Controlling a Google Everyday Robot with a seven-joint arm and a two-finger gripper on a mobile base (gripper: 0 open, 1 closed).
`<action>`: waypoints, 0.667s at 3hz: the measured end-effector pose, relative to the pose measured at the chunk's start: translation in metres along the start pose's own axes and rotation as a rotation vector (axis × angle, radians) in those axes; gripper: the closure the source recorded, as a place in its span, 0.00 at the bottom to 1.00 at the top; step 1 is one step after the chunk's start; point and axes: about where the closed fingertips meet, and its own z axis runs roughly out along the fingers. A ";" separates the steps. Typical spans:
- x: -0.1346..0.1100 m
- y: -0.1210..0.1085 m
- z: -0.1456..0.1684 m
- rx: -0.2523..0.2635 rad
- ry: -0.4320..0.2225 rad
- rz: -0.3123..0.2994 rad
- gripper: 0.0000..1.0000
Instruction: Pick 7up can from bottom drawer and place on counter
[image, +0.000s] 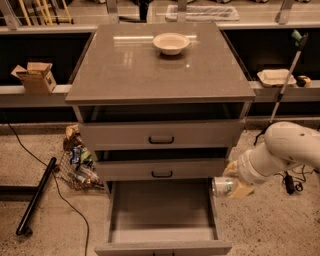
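Bottom drawer (160, 212) open; gripper (234, 188) grips 7up can (222, 186) over its rt wall.

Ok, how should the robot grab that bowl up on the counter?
Pinch the rim of the bowl, coming straight down from above. It sits upright and open on the counter, so the thin edge is probably the one part narrow enough to pinch; the near side looks easiest. The hand is low, beside the open bottom drawer, shut on the 7up can.
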 end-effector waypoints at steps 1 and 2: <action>-0.019 0.001 -0.045 0.016 0.036 -0.036 1.00; -0.020 0.000 -0.051 0.011 0.030 -0.036 1.00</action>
